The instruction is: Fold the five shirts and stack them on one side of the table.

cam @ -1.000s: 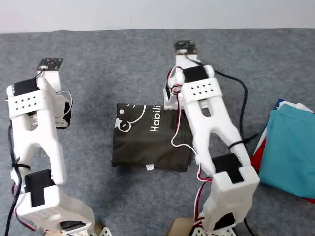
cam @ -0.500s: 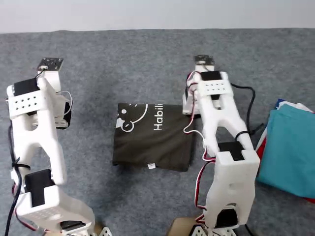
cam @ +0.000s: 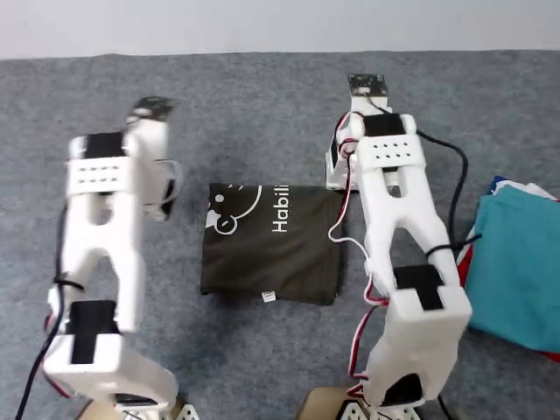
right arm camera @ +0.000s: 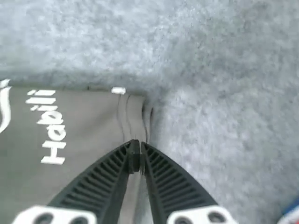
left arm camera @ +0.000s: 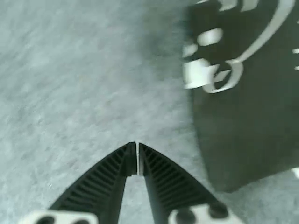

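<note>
A folded dark shirt [cam: 271, 245] with white print lies flat at the middle of the grey carpeted surface [cam: 219, 105], print side up, its edges roughly square to the high view. At the 3 o'clock edge of that view sits a stack of shirts [cam: 516, 271], a teal one on top and red, white and blue cloth showing beneath it, well apart from the dark shirt. The left arm [cam: 105, 227] stands at 9 o'clock of the dark shirt. The left claw [left arm camera: 137, 158] has its two ribbed halves pressed together with nothing between them, and it hangs over bare carpet just beside the shirt's printed 10 o'clock corner, not touching the cloth. The right arm [cam: 402, 219] runs along the shirt's 3 o'clock side. The right claw [right arm camera: 136, 156] is likewise closed tight, its tips moving above the shirt's 1 o'clock corner, where small creases run through the folded edge; whether any cloth is caught between the tips cannot be told.
</note>
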